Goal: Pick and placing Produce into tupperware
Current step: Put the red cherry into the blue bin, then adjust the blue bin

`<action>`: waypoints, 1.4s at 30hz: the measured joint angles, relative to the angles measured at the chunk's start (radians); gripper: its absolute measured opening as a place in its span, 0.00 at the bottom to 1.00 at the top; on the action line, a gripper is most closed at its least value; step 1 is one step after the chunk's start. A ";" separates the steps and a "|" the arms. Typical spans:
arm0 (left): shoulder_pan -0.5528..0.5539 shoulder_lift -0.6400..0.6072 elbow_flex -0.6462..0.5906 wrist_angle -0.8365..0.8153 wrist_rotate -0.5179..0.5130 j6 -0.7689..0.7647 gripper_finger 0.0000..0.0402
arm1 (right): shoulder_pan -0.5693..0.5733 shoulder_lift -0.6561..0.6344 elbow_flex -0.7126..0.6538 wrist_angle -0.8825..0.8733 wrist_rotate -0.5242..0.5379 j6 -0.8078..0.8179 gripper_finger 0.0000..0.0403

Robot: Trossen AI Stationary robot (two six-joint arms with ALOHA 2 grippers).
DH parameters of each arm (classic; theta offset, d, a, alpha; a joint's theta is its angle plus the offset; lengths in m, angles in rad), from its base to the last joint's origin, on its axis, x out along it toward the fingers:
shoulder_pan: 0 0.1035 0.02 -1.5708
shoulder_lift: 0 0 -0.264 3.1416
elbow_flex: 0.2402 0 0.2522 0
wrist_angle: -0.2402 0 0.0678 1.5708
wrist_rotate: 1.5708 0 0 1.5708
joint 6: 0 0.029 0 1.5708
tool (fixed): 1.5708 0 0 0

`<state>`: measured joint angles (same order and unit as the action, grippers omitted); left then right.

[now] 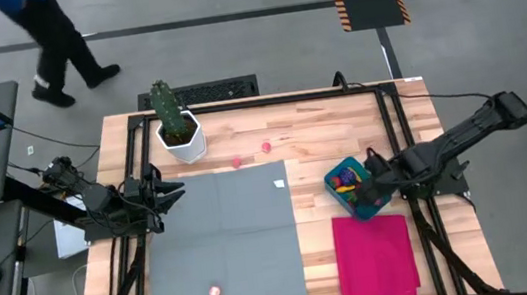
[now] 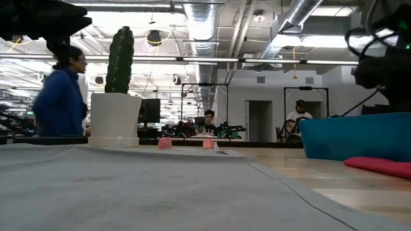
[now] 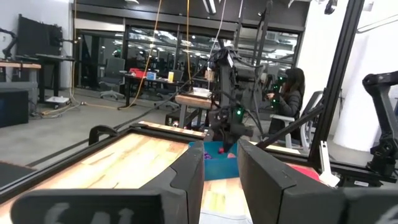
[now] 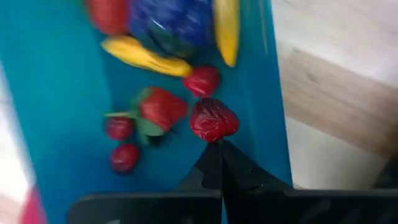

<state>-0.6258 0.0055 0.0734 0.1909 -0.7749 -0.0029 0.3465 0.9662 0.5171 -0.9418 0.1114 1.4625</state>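
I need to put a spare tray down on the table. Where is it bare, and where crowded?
Bare: grey mat middle, between cactus pot and the lone pink piece. Crowded: teal tub, with right tool over it, beside magenta cloth.

Right pincer [image 1: 378, 191] hides part of tupperware [image 1: 340, 176].

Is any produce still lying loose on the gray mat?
Yes, one small pink piece lies on the gray mat near its front edge, far from the teal tub.
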 joint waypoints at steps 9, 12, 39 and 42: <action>0.000 0.000 0.000 0.001 0.000 0.003 0.22 | 0.000 0.132 0.000 0.003 -0.060 0.004 0.08; 0.000 0.000 0.000 0.001 0.000 0.009 0.22 | 0.007 0.148 0.000 0.022 -0.020 -0.034 0.10; 0.000 0.000 0.000 -0.017 -0.056 0.005 0.22 | -0.078 0.118 0.267 -0.221 0.252 -0.241 0.53; 0.000 0.000 0.000 -0.017 -0.078 -0.006 0.22 | -0.069 0.118 0.266 -0.323 0.218 -0.173 0.51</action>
<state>-0.6254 0.0059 0.0734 0.1742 -0.8533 -0.0093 0.2771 1.0843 0.7830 -1.2648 0.3291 1.2897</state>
